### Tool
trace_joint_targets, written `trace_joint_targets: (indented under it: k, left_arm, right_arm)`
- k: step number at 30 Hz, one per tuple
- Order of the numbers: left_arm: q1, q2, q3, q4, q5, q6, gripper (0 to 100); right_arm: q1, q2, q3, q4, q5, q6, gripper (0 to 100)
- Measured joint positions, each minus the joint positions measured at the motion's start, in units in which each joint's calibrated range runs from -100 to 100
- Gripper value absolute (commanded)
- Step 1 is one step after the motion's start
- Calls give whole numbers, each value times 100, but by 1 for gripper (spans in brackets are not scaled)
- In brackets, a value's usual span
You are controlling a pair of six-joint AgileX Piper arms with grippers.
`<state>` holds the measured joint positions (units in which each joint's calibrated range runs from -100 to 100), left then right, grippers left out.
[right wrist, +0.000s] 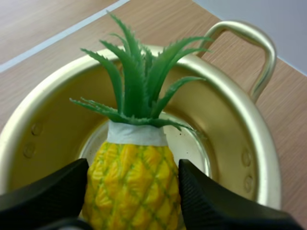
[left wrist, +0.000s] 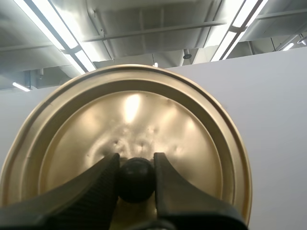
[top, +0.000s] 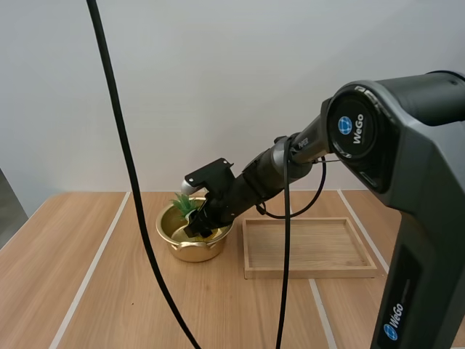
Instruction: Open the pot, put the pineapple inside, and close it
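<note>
A golden pot (top: pixel 190 247) stands uncovered on the wooden table, left of the tray. My right gripper (top: pixel 200 222) reaches down into it, shut on a yellow pineapple (top: pixel 184 205) whose green leaves rise above the rim. In the right wrist view the pineapple (right wrist: pixel 132 177) is upright inside the pot (right wrist: pixel 230 115), pinched at its body by my right gripper (right wrist: pixel 134 165). The pot's loop handle shows behind the leaves. My left gripper (left wrist: pixel 135 160) is shut on the black knob (left wrist: pixel 136 178) of the golden lid (left wrist: pixel 129 115), held up in the air and away from the pot.
A shallow wooden tray (top: pixel 312 247) lies right of the pot, nothing in it. Pale seams run across the table (top: pixel 73 247), with open wood to the left and in front of the pot.
</note>
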<state>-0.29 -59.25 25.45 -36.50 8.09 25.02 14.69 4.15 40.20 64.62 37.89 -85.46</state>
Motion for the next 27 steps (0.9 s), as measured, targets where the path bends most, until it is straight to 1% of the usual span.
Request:
trace_joint_targets:
  k: [9, 18, 19, 20, 22, 24, 25, 27]
  left_arm:
    - [0, 0, 0, 0, 0, 0, 0]
    - [0, 0, 0, 0, 0, 0, 0]
    - [0, 0, 0, 0, 0, 0, 0]
    - [0, 0, 0, 0, 0, 0, 0]
    - [0, 0, 0, 0, 0, 0, 0]
    - [0, 0, 0, 0, 0, 0, 0]
    - [0, 0, 0, 0, 0, 0, 0]
    - [0, 0, 0, 0, 0, 0, 0]
  right_arm:
    - [15, 230, -70, 52, -80, -184, 0]
    - [17, 296, -116, 89, -148, -204, 0]
    - [17, 296, -116, 89, -165, -213, 7]
    - [17, 296, -116, 92, -165, -224, 21]
    - [17, 296, -128, 103, -165, -259, 54]
    - [17, 308, -128, 121, -183, -271, 95]
    - [17, 308, -128, 154, -183, -293, 100]
    - [17, 308, -128, 252, -183, -295, 100]
